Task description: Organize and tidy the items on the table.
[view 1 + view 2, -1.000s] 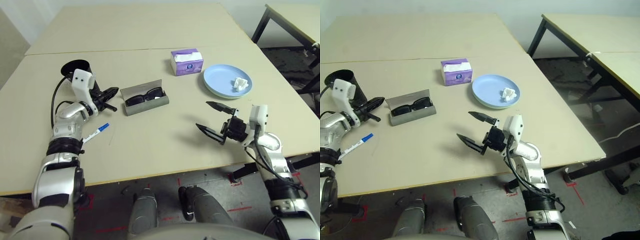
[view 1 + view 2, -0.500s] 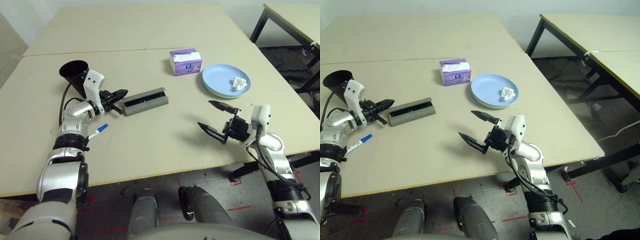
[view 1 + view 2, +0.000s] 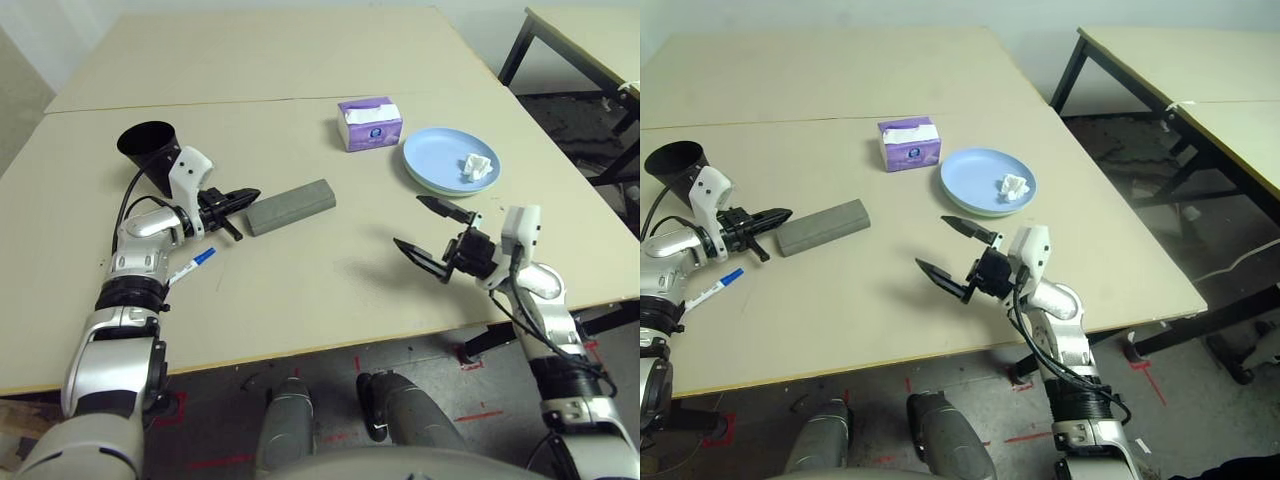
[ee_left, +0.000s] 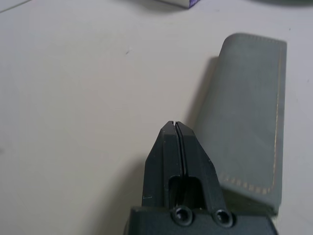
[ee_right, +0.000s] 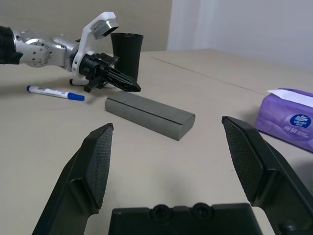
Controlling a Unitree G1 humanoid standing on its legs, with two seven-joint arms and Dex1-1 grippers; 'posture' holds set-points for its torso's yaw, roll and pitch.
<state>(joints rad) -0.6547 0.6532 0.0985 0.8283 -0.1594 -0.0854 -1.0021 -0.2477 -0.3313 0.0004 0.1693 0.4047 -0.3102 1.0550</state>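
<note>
Just beyond the pinched-shut, empty left gripper: grey oblong fabric glasses case, lid closed, seemingly done; beside the left arm, blue-capped white marker loose; behind the gripper, black tapered cup. Ahead of the wide-spread, empty right gripper: pale blue round plate bearing crumpled white tissue, yet to clear

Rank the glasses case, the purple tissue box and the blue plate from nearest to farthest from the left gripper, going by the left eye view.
Measured from the left gripper, whose fingers are shut:
1. Grey glasses case, closed, just off the fingertips.
2. Purple tissue box, further back, toward the right arm's side.
3. Blue plate, farthest, on the right side, with a crumpled tissue on it.
</note>
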